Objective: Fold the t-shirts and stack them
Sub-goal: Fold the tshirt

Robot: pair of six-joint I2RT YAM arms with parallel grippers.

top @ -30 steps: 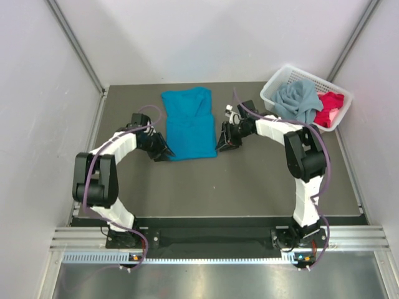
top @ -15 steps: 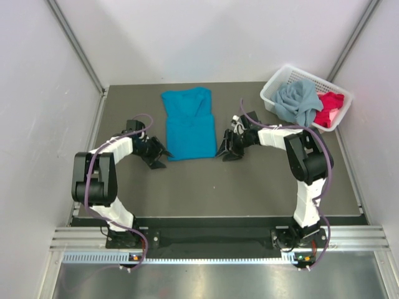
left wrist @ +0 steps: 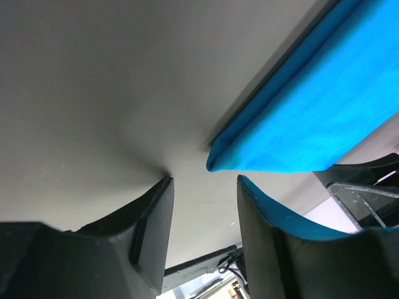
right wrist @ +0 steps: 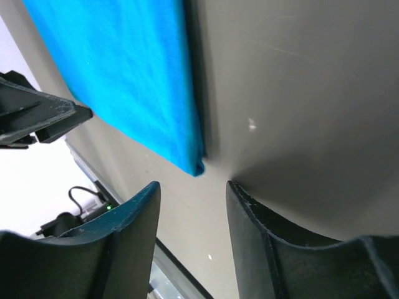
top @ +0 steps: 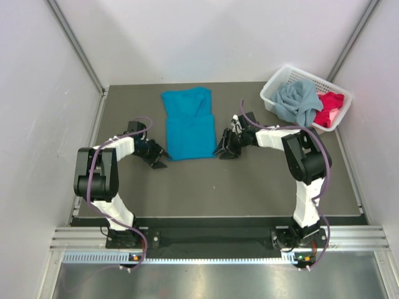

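Teal-blue t-shirt [top: 188,123] lies flat on the tabletop [top: 249,187], folded to a long panel. Left end effector [top: 156,159] sits low at the shirt's near-left corner, fingers spread, nothing between them. The blue corner lies just ahead of the gap (clearest in the left wrist view). Right end effector [top: 224,149] is low at the shirt's near-right corner, likewise spread and empty, with the corner just ahead of its gap. Well right of the shirt and slightly farther back: white lattice basket [top: 273,88] holding a crumpled grey-blue t-shirt [top: 298,103] and, beyond it, a red-pink t-shirt [top: 328,107].
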